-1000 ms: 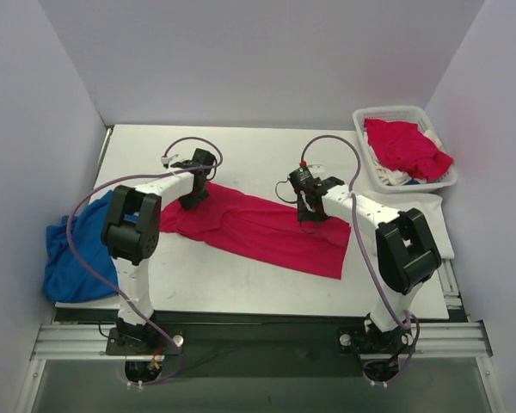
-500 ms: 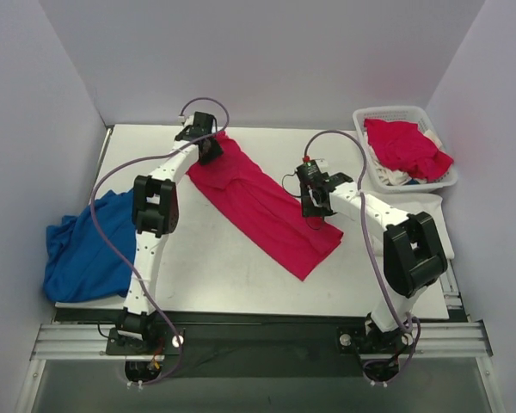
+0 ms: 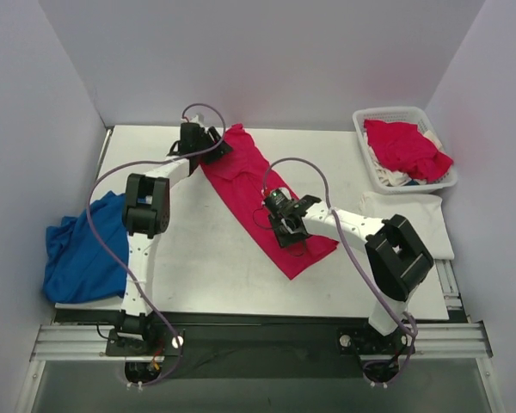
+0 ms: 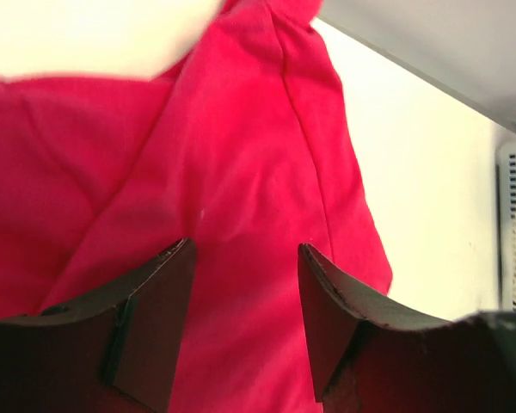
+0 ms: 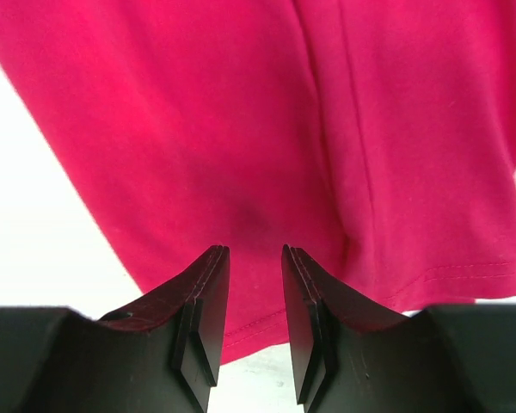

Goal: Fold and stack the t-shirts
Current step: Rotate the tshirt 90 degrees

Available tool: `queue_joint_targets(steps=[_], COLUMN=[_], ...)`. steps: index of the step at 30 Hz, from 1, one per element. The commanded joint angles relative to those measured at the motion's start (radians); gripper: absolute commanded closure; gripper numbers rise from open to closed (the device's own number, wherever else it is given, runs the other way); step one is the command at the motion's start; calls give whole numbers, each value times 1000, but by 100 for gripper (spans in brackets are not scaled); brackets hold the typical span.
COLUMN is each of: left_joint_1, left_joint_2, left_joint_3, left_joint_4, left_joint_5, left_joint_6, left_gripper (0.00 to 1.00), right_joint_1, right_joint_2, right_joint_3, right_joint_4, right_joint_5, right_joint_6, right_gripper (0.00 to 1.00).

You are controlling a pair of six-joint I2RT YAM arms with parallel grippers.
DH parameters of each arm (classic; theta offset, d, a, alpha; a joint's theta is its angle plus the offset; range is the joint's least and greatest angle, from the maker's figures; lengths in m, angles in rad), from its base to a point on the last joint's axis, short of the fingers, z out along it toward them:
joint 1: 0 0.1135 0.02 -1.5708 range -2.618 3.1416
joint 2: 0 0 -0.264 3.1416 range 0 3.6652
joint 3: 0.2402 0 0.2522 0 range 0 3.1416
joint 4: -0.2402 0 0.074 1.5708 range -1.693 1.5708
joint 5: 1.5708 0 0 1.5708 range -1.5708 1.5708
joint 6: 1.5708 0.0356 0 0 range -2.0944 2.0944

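- Red t-shirt [image 3: 249,194] lies on the table [image 3: 206,267] as a long narrow strip. Its long axis slants from upper left of centre down to lower centre of the overhead view.
- Cloth looks doubled lengthwise, mostly flat, with soft creases at the upper end. A stitched hem shows at the lower end in the right wrist view.
- Left gripper [image 3: 213,142] sits at the strip's upper end. Its fingers stand well apart, with red cloth in the gap and nothing pinched.
- Right gripper [image 3: 288,232] is low over the lower end, just inside the hem. Its fingers are narrowly apart, and the cloth below looks flat and unheld.
- Judgement: each arm has its own end of the strip, so a crosswise fold would bring one end along the axis to the other.
- White t-shirt [image 3: 413,215] lies flat at the right edge.
- Lattice basket [image 3: 365,120], upper right, holds another red t-shirt [image 3: 404,146].
- Blue cloth [image 3: 77,254] is bunched at far left.
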State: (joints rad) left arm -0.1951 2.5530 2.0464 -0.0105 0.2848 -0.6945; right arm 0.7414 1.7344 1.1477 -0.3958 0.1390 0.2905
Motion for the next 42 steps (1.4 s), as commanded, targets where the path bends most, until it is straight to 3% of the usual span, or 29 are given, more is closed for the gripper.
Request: queue_joint_targets(steps=[1,5,14,19,27,33,40,42], left_joint_1=[22,36,63,62,63,63,52,42], left_joint_2=[-207,-336,-516,-582,-672,-729,-858,-931], left_joint_3=[-199,-336,-518,-545,-516,-532,-615,-699], left_joint_4=[368,411,442,385,184,60,-153,-193], left_joint_5=[31,-84,-162,-191,-259,-276,-409,-443], left_joint_6=[-25,-22,-22,0,95,113,49,14], left_gripper=[38,37,37,37,37,37,37,37], right_joint_1=[10,36,159,309,441,460,454,432], right_joint_2=[23,57,111,161,223,189,-135,-214], right_joint_3=[-28,-54,-85,-26,138,210,100,28], right_joint_4=[-37,-34,-22,-28,-38,-60,-57,-55], right_joint_5=[-22,-44,-121,-157,-225,-92,228,275], right_joint_6=[-13,-8,50,42,13,24,104,125], right_gripper=[68,68,68,68,67,68,66,62])
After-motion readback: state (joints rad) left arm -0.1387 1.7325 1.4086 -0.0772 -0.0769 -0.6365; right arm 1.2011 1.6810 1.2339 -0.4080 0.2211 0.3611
